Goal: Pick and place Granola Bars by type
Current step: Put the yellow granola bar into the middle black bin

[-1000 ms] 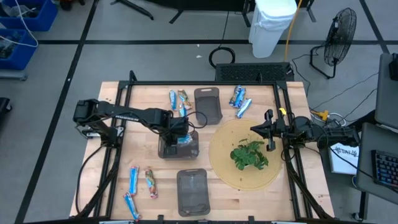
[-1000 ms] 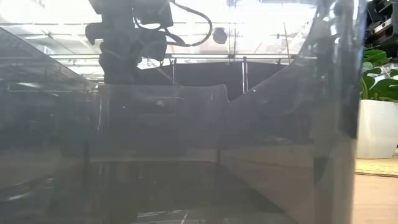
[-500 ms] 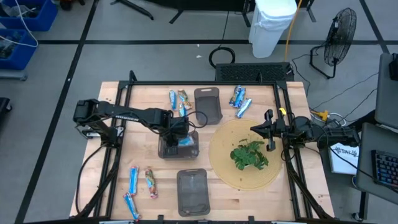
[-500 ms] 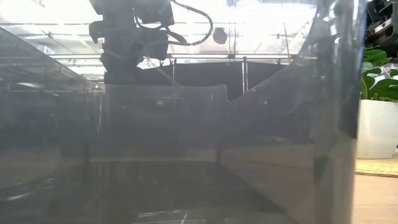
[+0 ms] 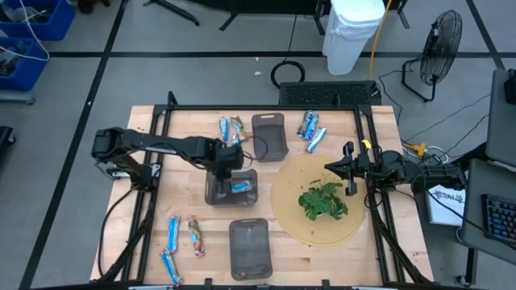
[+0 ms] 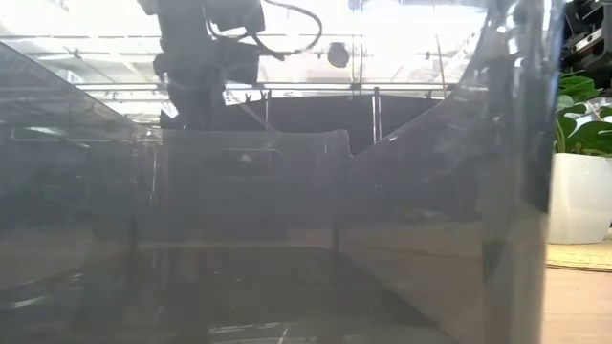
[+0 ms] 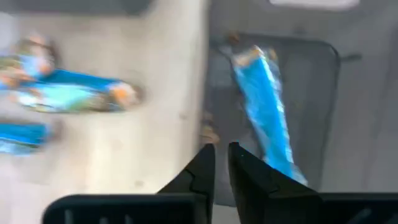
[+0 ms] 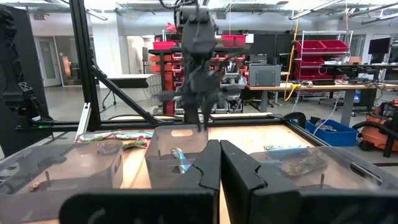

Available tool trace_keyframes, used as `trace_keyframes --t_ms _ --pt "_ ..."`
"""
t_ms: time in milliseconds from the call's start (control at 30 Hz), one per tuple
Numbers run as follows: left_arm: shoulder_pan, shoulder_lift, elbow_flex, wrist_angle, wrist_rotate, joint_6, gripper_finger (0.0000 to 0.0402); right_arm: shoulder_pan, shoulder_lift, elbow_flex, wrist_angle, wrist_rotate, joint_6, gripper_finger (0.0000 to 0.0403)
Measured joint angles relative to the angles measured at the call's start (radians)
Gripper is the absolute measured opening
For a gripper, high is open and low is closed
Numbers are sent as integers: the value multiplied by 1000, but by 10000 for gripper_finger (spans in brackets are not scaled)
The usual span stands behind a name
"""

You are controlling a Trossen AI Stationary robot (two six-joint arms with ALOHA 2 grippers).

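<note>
A blue-and-white granola bar (image 5: pixel 242 187) (image 7: pixel 264 115) lies flat on the floor of the middle grey tray (image 5: pixel 216 193). My left gripper (image 5: pixel 228 159) (image 7: pixel 221 163) hovers over that tray's far edge, shut and empty. Three bars (image 5: pixel 230 129) (image 7: pixel 65 96) lie on the table beyond it. Three more bars (image 5: pixel 310 130) lie at the far right, and three (image 5: pixel 184 239) at the near left. My right gripper (image 5: pixel 339 167) (image 8: pixel 219 163) waits shut over the round mat's far edge.
A second grey tray (image 5: pixel 270 135) stands toward the far edge and a third (image 5: pixel 250 248) near the near edge. A green plant (image 5: pixel 322 200) sits on a round mat (image 5: pixel 298 229) right of the trays. The black frame rails (image 5: pixel 161 121) run along both table sides.
My left gripper has shifted a little over the middle tray toward the far side. The blue bar, partly covered by the gripper before, now lies in fuller view on the tray floor.
</note>
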Motion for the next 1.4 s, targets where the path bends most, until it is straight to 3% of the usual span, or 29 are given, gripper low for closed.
trace_keyframes --t_ms 167,367,567,733,1133,1400 --pt "90 -104 1 143 19 89 6 0 0 0 1 0 0 0" --pt "314 -182 -15 377 201 170 28 0 0 0 0 0 0 0" --pt "575 -180 -122 507 346 16 18 0 0 0 0 0 0 0" --pt "727 -175 -190 451 392 -190 7 0 0 0 0 0 0 0" --pt "776 -172 -224 411 261 -272 38 0 0 0 1 0 0 0" --pt "755 -83 -224 362 243 -288 125 0 0 0 0 0 0 0"
